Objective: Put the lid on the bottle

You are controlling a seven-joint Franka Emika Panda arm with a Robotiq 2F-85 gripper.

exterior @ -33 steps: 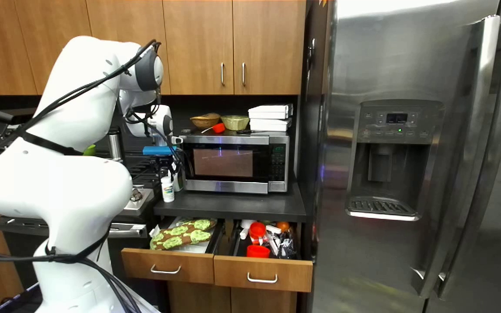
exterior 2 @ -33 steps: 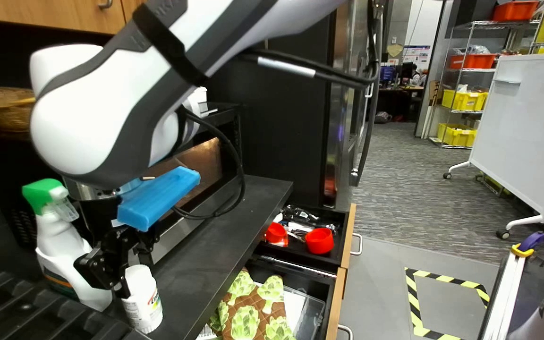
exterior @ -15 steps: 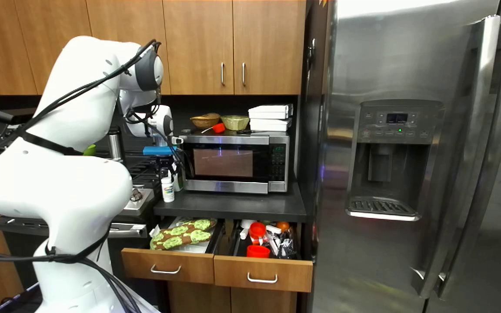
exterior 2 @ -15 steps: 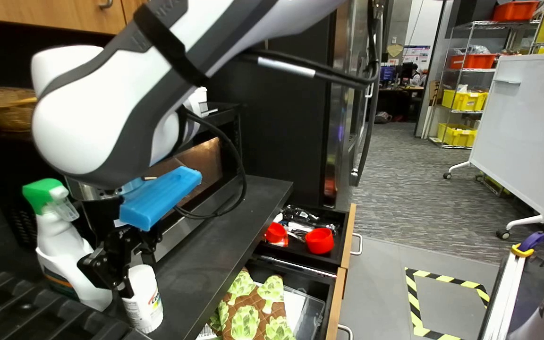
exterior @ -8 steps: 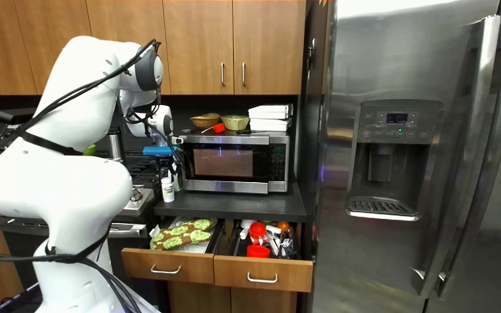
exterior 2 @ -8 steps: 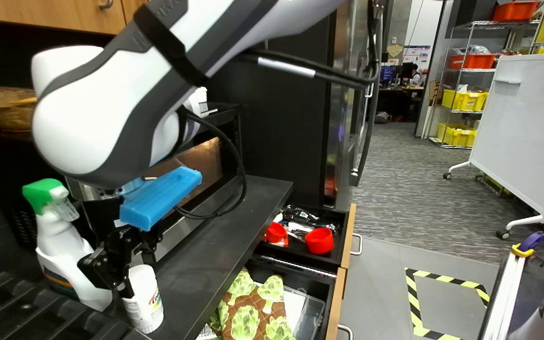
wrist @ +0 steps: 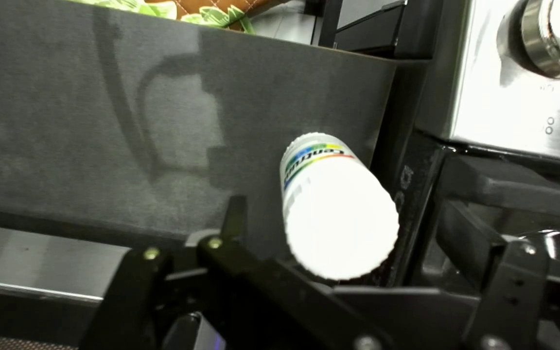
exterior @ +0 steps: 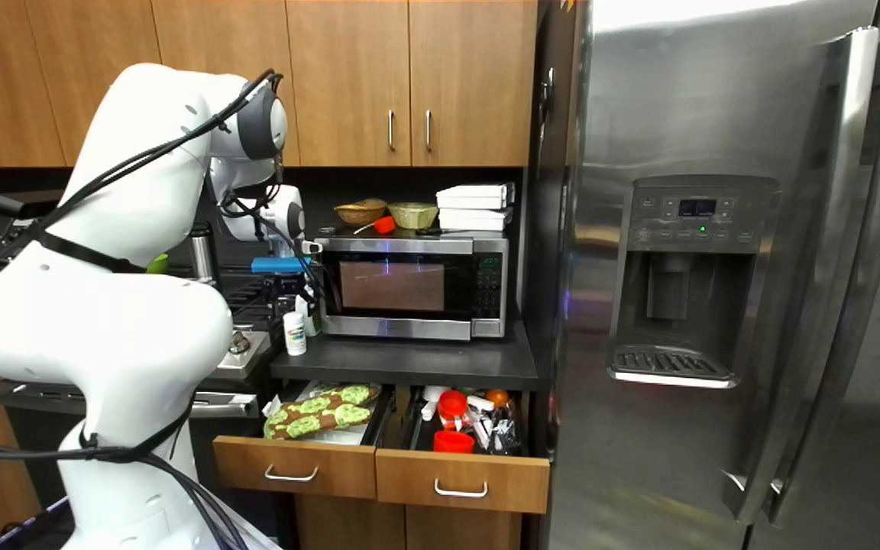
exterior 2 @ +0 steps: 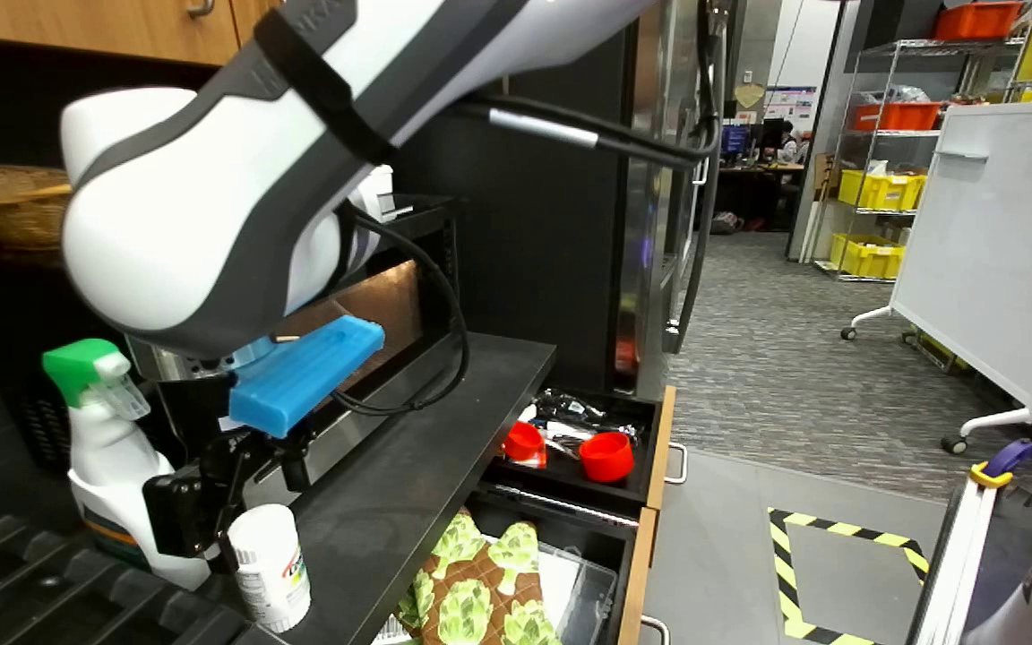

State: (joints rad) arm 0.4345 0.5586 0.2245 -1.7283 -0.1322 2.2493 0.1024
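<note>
The white robot arm (exterior: 104,321) occupies the left side, standing in front of the stove (exterior: 255,350). To its right, a blue block (exterior 2: 305,376) is fixed above the gripper (exterior 2: 256,497). The gripper points down with its two fingers (wrist: 236,214) spread apart. One finger stands just beside the lid (wrist: 341,228); from where I stand, I cannot tell whether they touch.

The lid is white, ribbed at its edge, and sits on top of the bottle (exterior 2: 274,587). I cannot tell how tightly it is seated. The bottle, white with a Centrum label, stands upright on the dark counter (exterior: 409,359), near the end adjoining the stove. A green-headed spray bottle (exterior 2: 122,484) stands behind it, beside the microwave (exterior: 409,328).

Below the counter, the left drawer (exterior: 295,466) is pulled out and holds a green-and-brown quilted mitt (exterior: 321,412). The microwave carries, left to right, a brown basket (exterior: 360,212), a red scoop (exterior: 384,224), a greenish basket (exterior: 413,216) and stacked white boxes (exterior: 474,202). Beneath, the right drawer (exterior: 463,473) is also pulled out; red cups (exterior: 453,442) lie among its contents. The steel refrigerator (exterior: 684,114) occupies the right side.
</note>
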